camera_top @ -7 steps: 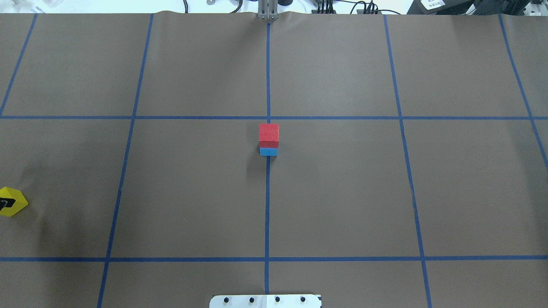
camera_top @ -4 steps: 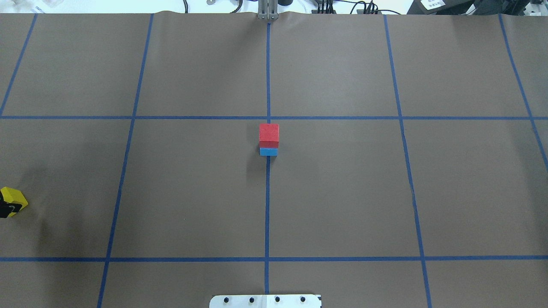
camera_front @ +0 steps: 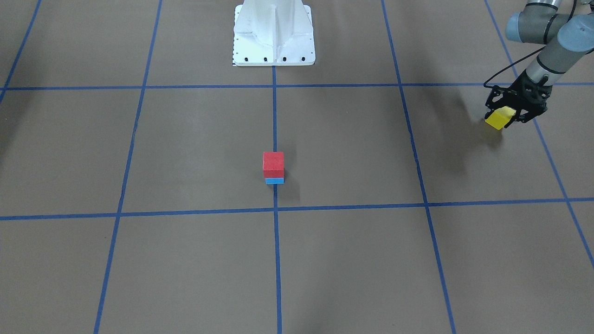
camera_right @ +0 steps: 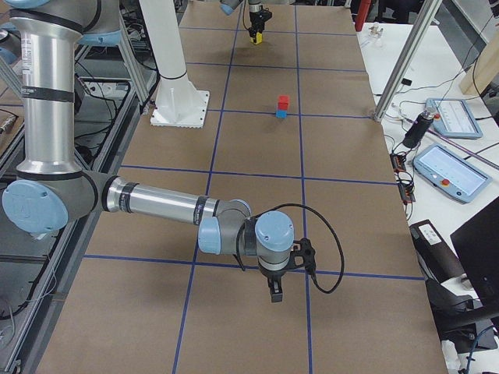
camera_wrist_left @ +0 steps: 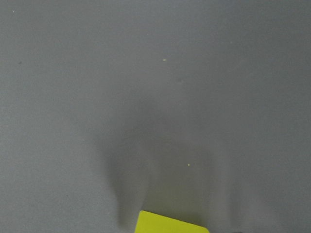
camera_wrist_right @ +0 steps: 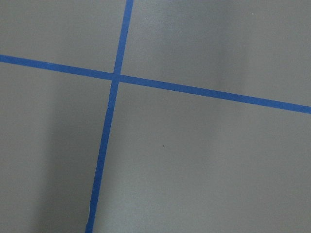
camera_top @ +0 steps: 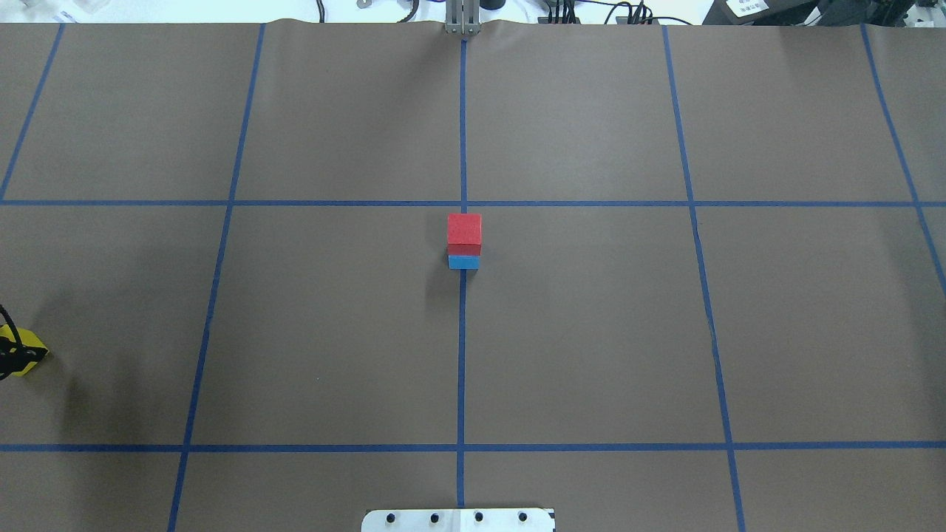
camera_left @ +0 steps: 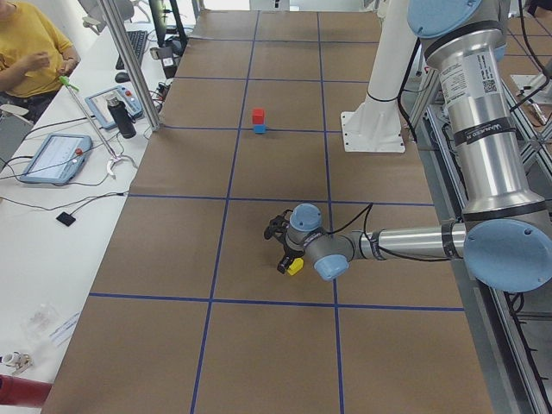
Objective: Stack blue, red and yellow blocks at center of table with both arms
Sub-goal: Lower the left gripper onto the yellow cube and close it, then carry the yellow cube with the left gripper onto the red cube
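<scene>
A grey-brown bench [camera_top: 591, 332] marked with blue tape [camera_top: 461, 355] carries, at its centre, a red block [camera_top: 464, 230] sitting squarely on a blue block [camera_top: 463, 262], the stack's first two layers. Well apart, by the bench's left edge in the overhead view, the left arm [camera_front: 554, 58] has its jaws only starting to close around the tilted yellow block [camera_front: 498, 118], which is still on the surface. The right arm [camera_right: 156, 206] hangs low near the right end, out of the way; whether its jaws are apart or together cannot be told.

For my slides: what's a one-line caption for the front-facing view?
Left gripper starts closing around the yellow block far aside; red block sits on blue block at centre.
</scene>
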Available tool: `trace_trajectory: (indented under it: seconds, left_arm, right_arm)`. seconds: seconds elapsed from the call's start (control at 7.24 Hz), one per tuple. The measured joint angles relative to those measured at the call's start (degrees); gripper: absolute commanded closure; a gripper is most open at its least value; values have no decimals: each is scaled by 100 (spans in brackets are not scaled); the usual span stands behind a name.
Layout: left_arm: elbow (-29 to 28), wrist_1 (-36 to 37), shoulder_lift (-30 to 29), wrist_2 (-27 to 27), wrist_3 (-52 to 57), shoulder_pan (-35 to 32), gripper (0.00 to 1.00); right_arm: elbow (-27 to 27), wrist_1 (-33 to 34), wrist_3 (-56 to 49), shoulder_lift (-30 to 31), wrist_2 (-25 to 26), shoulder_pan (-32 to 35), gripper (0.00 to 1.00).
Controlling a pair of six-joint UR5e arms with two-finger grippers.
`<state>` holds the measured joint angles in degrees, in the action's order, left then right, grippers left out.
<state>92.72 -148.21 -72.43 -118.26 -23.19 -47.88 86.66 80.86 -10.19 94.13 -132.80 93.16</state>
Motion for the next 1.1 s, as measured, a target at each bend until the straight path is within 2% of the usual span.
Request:
trace_trajectory:
  seconds: [0.28, 0.41, 0.55, 0.69, 0.83, 1.1]
  left_arm:
    - [317, 247, -47, -86, -38, -1, 100]
    - [707, 801, -146, -177, -68, -16, 100]
    - [1236, 1740, -424, -229, -95, -56, 100]
    - [1654, 2848, -1009, -242, -221, -111, 100]
    - [1818, 3827, -1818, -239, -575, -135, 100]
    - [1772, 5768, -3807, -176, -1497, 61, 100]
  right_arm:
    - [0, 0, 0, 2, -2, 0, 0]
    - [0, 0, 0, 10, -5, 1, 0]
    - [-1, 0, 0, 23, -7, 4, 0]
    - [-3, 0, 0, 37, -8, 5, 0]
    - [-5, 0, 0, 46, -9, 3, 0]
    - [-1, 0, 2, 51, -11, 0, 0]
